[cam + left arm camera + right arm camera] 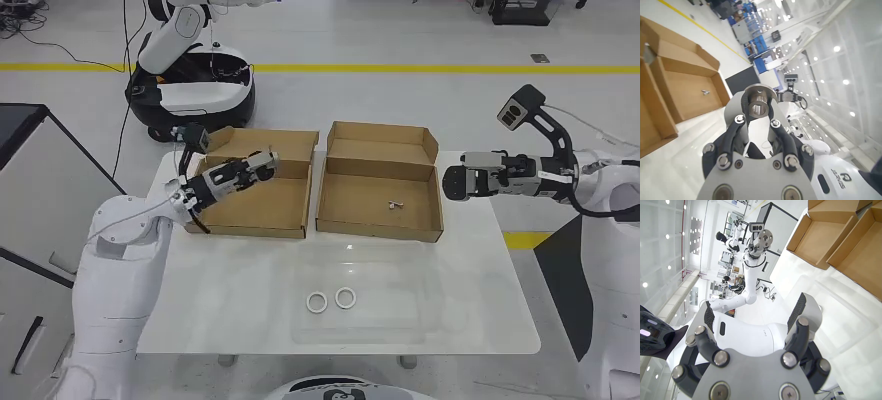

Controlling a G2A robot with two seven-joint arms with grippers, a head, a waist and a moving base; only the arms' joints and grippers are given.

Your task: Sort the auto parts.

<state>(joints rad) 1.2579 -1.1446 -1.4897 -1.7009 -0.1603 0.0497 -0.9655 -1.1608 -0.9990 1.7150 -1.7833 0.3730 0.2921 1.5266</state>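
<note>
A grey floor [400,40] with a yellow line [400,68] runs behind the glossy white tabletop [480,300], and another white robot [190,80] stands on that floor beyond the tabletop's far left corner. At the left, the left gripper [262,164] hangs above the left box [260,205], its fingers clamped on a flanged bushing [756,108], a short hollow cylinder of bright machined metal with a round flange behind it. The left box is a shallow tray of plain brown cardboard with its flaps raised. Just beside it sits the right box [370,200] of the same cardboard, and 1 small metal part [394,205] lies on its floor. Nearer the front edge, 2 white rings [317,302] [346,298] lie side by side, close but apart, at the left end of a shallow clear tray [390,320]. At the far right, the right gripper [452,184] hangs just beyond the right box's right wall, its ribbed black pads [797,311] spread wide with nothing between them.
</note>
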